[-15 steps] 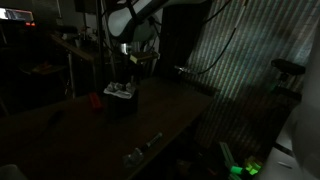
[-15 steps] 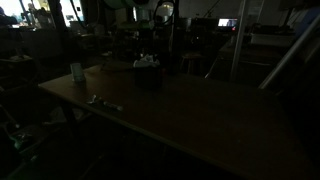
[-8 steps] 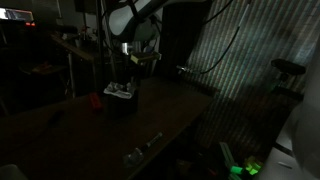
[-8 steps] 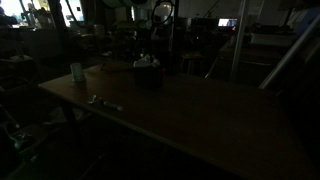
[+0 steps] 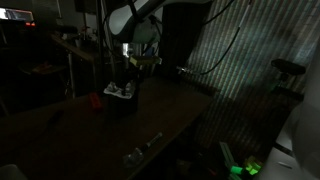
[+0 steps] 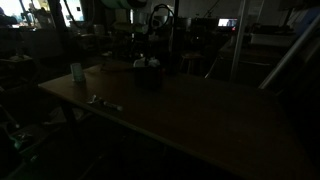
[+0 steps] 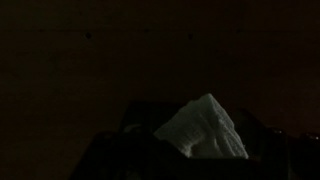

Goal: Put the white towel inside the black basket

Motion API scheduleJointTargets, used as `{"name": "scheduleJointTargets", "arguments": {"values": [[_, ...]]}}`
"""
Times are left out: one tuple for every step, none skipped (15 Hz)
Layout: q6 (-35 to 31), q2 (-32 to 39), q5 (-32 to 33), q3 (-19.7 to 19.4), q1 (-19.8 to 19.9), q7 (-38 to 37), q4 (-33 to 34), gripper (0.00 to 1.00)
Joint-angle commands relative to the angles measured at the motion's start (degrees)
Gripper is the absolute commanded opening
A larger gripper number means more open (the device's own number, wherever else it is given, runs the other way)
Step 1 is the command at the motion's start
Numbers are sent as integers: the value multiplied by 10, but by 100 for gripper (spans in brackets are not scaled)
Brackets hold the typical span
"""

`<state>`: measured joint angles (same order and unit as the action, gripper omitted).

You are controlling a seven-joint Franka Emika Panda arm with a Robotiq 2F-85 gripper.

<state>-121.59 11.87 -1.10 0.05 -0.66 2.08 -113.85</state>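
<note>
The room was very dark, and only the pale things stood out. On the long worktop the black basket stood as a small boxy shape. The white towel sat bunched in its open top, a patch of light cloth showing above the dark sides. In both exterior views the towel looked the same, a crumpled pale lump resting on the basket.

The white arm curved down from above, and its tool hung straight over the basket, close above the towel. In that gloom I could not tell whether its jaws were apart or together, or whether they touched the cloth.

From the wrist view the towel rose in a creased, pointed fold low in the picture. The dark outline of the basket could barely be made out around it, and the tool itself was lost in the black.

A small red object lay just beside the basket on the worktop. Well apart from both, near the worktop's nearer edge, lay a small silvery metal piece. In an exterior view a pale cup stood on the worktop off to one side of the basket. Something glowed green down beyond the end of the worktop.
</note>
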Motion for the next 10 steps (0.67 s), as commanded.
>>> {"name": "scheduleJointTargets", "arguments": {"values": [[5,-9,-39,6,8,10,-11,86],[5,-9,-45,6,8,11,-13,84],[4,-9,-50,5,8,11,-14,68],[4,-8,-52,5,8,10,-15,60],[4,-8,-53,5,8,10,-15,54],[4,-8,-54,4,7,9,-15,44],[3,-8,-52,4,7,8,-15,36],[2,-8,-51,3,7,8,-15,28],[2,-9,-49,3,7,8,-14,22],[2,-9,-48,3,7,8,-14,14]]}}
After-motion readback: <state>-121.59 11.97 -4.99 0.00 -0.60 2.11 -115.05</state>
